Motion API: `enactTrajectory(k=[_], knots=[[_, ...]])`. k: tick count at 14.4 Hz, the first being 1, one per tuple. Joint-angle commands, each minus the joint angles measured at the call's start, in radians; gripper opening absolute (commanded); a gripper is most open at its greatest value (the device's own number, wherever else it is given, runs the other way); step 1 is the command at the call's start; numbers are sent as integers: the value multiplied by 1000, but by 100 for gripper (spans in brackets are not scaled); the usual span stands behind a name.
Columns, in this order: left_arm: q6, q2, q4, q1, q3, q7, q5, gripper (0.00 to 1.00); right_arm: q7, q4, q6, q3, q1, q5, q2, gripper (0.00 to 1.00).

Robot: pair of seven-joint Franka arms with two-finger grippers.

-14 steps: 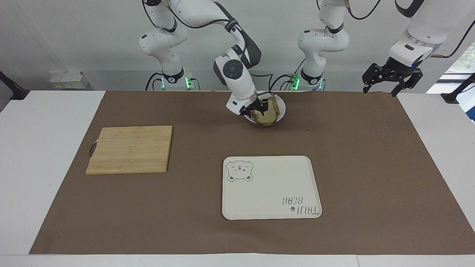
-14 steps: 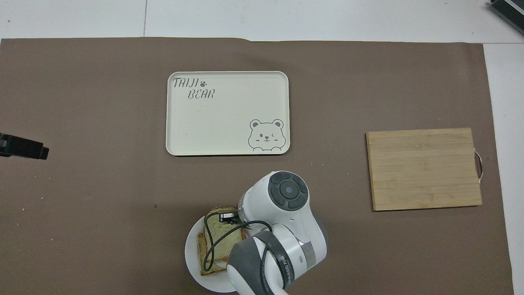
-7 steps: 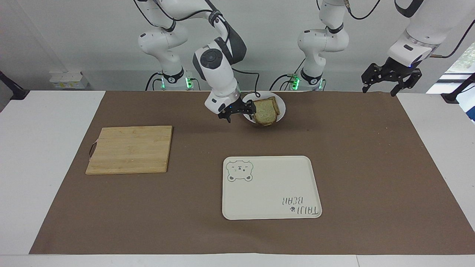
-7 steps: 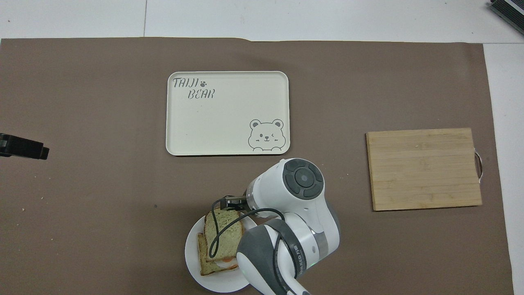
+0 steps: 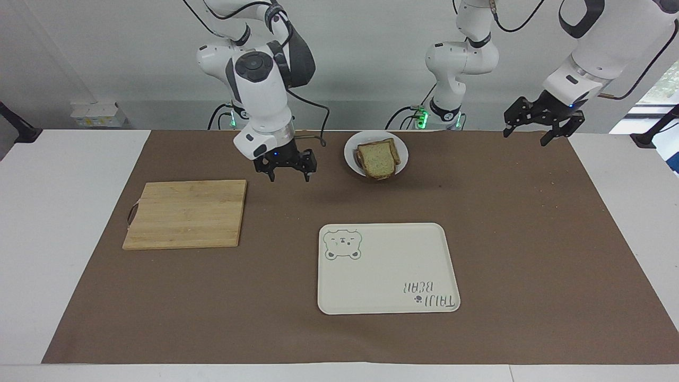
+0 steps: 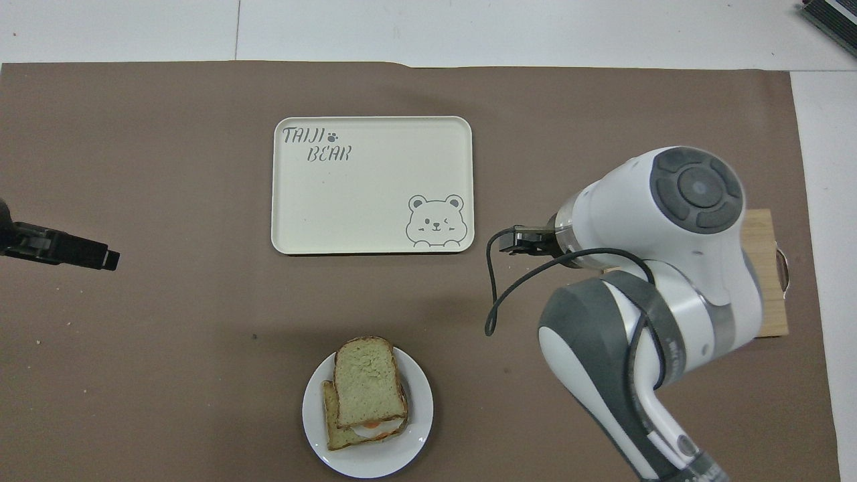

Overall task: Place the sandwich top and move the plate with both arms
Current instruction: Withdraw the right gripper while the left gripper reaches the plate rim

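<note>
The sandwich top (image 5: 375, 159), a pale speckled bread slice, lies on a lower slice with orange filling on the small white plate (image 5: 403, 154), near the robots at mid-table. It also shows in the overhead view (image 6: 368, 381), slightly askew on the plate (image 6: 415, 418). My right gripper (image 5: 289, 178) is open and empty, raised high above the mat between the plate and the cutting board. In the overhead view its wrist hides most of it. My left gripper (image 5: 526, 135) is open and empty, raised over the left arm's end of the mat.
A cream tray with a bear drawing (image 5: 387, 268) (image 6: 371, 184) lies farther from the robots than the plate. A wooden cutting board (image 5: 185, 212) (image 6: 773, 308) lies toward the right arm's end. A brown mat (image 5: 530, 223) covers the table.
My right gripper let go of the sandwich top on the plate, then swung away toward the cutting board. My left gripper has shifted slightly toward the plate.
</note>
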Motion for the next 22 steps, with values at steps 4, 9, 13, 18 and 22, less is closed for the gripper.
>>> enactTrajectory(k=[4, 9, 13, 18, 22], knots=[[310, -195, -464, -45, -9, 19, -130, 100, -114, 45, -60, 8, -190, -23, -67, 100], [465, -263, -711, -160, -9, 19, -176, 74, -149, 101, -126, 2, -261, -23, -110, 100], [613, -272, -892, -257, -9, 20, -268, 56, -151, 128, -172, -12, -296, -23, -132, 100], [695, -271, -997, -357, -9, 19, -317, 44, -175, 252, -315, -35, -299, -60, -132, 100], [694, -260, -1014, -389, -9, 19, -380, 25, -249, 297, -392, -76, -301, -72, -150, 100]])
